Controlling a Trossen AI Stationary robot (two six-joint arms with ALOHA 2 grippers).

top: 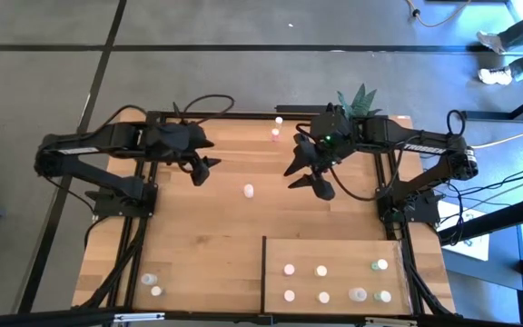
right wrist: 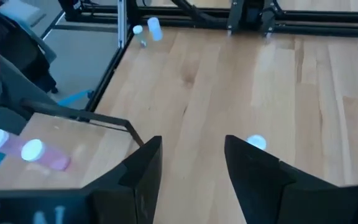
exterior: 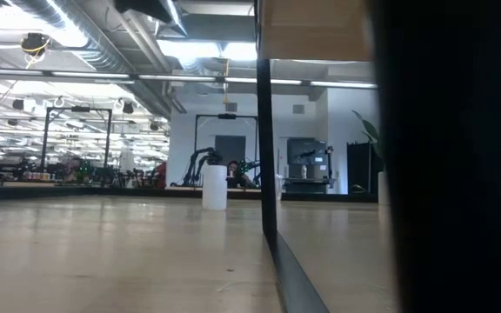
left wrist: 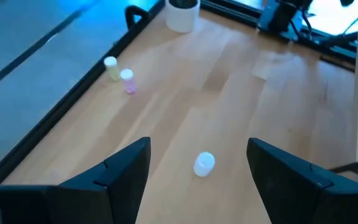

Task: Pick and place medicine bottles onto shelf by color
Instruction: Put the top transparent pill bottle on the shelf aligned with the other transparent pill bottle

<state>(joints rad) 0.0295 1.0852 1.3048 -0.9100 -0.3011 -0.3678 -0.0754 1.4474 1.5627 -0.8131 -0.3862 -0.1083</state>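
A white bottle [exterior: 214, 188] stands upright on the table [exterior: 103, 252] beside a dark post [exterior: 265, 130].

the planked wooden table [top: 198, 227] carries the paler shelf [top: 334, 250] at its near right corner, with seven small bottles [top: 321, 271] standing on it. directly on the planks lie a lone bottle [top: 249, 191] mid-table, two bottles [top: 152, 284] at the near left, two more [top: 277, 128] by the far edge, and a potted plant [top: 360, 98] at the far right.

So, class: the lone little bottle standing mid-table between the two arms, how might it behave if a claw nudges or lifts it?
The lone bottle stands upright and looks tiny beside the left claw, so it is probably light and easily tipped. Its round body suggests it would roll once down on the smooth tabletop. It is likely rigid, not floppy.
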